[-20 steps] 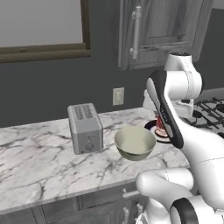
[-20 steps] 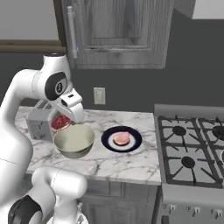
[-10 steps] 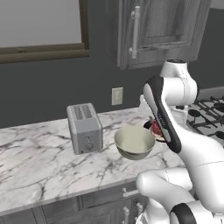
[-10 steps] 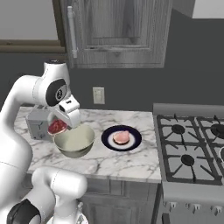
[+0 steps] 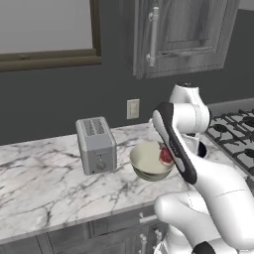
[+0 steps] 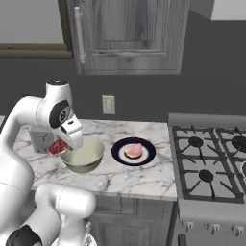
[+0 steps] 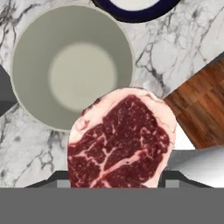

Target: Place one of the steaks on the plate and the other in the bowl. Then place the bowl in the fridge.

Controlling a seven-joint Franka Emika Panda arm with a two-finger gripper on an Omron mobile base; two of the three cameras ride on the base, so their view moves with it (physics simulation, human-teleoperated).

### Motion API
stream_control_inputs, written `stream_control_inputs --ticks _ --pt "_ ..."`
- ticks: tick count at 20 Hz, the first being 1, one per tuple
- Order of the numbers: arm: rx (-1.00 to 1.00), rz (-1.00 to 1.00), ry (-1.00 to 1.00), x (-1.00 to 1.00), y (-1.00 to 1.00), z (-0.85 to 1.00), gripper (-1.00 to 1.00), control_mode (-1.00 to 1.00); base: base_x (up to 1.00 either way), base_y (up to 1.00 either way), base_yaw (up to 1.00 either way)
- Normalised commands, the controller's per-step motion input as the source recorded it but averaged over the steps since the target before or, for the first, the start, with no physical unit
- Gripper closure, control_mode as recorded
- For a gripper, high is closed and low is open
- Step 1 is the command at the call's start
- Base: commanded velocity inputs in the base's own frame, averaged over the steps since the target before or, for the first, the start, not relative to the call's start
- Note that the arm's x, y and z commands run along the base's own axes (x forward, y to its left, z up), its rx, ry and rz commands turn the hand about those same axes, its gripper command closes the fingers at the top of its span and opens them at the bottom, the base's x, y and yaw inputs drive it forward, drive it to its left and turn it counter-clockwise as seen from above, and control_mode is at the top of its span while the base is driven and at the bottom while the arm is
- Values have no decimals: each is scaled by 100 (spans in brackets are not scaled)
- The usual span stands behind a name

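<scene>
Since a second ago the arm has swung the dark red steak [image 6: 57, 147] from beside the bowl toward the bowl's rim and slightly lower; the bowl and plate have stayed where they were.

Left base view: the cream-green bowl [image 5: 150, 161] sits on the marble counter [image 5: 44, 173] just beside the silver toaster [image 5: 96, 145]. The arm's forearm crosses in front of the bowl's right side, and a bit of the red steak [image 5: 164, 155] shows at the bowl's right rim. The gripper itself is hidden behind the arm.

Right base view: the gripper [image 6: 61, 144] hangs at the left rim of the bowl [image 6: 84, 154], its jaws held wide and clamped on the marbled steak, which is clear of the bowl. The navy-rimmed plate [image 6: 119, 154] lies just right of the bowl with the pale pink steak [image 6: 133, 151] resting on it, beside the stove [image 6: 211, 163].

Hand view: the marbled steak [image 7: 120, 140] hangs between the fingers, overlapping the near edge of the empty bowl [image 7: 70, 65] below. The plate's rim [image 7: 135, 11] shows at the top edge.
</scene>
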Motion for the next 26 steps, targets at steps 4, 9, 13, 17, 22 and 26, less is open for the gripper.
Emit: stream_control_inputs --ticks 4,9,13,17,22,26 --pt "0 0 0 30 0 -30 100 -100 0 0 0" --pt "2 0 0 36 0 -47 100 -100 0 0 0" --pt "2 0 0 40 0 -36 100 -100 0 0 0" --pt "0 0 2 54 0 -34 100 -100 0 0 0" --pt "1 0 3 57 0 -44 100 -100 0 0 0" --pt "0 0 5 42 0 -40 100 -100 0 0 0"
